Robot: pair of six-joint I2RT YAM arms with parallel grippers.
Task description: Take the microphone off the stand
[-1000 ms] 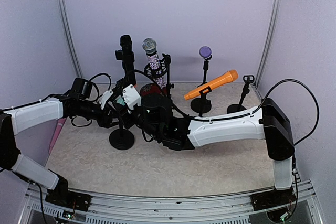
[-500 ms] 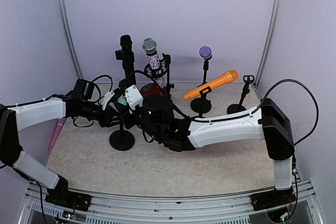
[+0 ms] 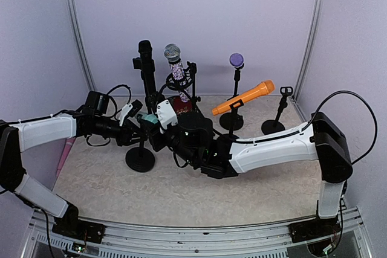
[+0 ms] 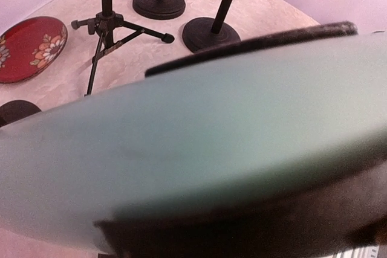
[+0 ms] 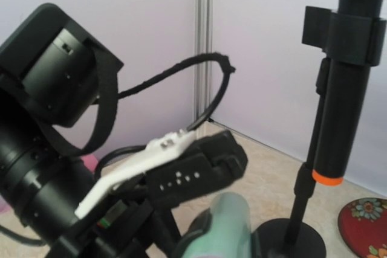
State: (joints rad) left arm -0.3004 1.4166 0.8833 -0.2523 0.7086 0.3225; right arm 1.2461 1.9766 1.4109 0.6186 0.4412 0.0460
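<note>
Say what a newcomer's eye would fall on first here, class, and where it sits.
The left arm and right arm meet left of centre around a green mic, which fills the left wrist view. To the right, an orange mic slants brightly on its stand; a glittery mic stands upright at the back.

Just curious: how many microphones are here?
5: black microphone back left, sparkly microphone beside it, purple microphone and orange microphone right, green microphone front left, partly hidden.
</note>
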